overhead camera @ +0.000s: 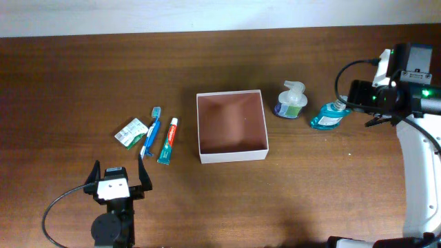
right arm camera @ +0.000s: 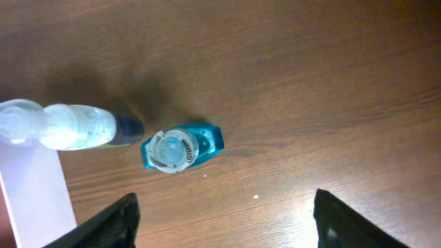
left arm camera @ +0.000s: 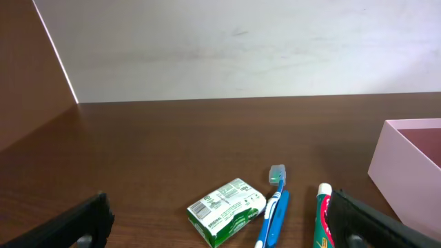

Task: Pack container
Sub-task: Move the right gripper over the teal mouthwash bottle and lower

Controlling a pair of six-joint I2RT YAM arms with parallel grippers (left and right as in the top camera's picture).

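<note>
The container (overhead camera: pixel 231 155), a shallow white-walled box with a reddish-brown floor, sits mid-table with nothing in it; its corner shows in the left wrist view (left arm camera: pixel 406 162). Left of it lie a green soap box (overhead camera: pixel 131 132) (left arm camera: pixel 227 211), a blue toothbrush (overhead camera: pixel 151 131) (left arm camera: pixel 273 210) and a toothpaste tube (overhead camera: pixel 168 140) (left arm camera: pixel 322 217). Right of it stand a clear pump bottle (overhead camera: pixel 291 100) (right arm camera: pixel 58 125) and a blue bottle (overhead camera: pixel 328 116) (right arm camera: pixel 180 146). My left gripper (overhead camera: pixel 117 180) (left arm camera: pixel 220 224) is open, near the front edge, short of the soap. My right gripper (overhead camera: pixel 358 93) (right arm camera: pixel 224 220) is open above the table, just right of the blue bottle.
The brown wooden table (overhead camera: pixel 83 76) runs back to a white wall (left arm camera: pixel 241 48). The right arm's white link (overhead camera: pixel 420 172) stands along the right edge. A black cable (overhead camera: pixel 58 207) loops by the left arm's base.
</note>
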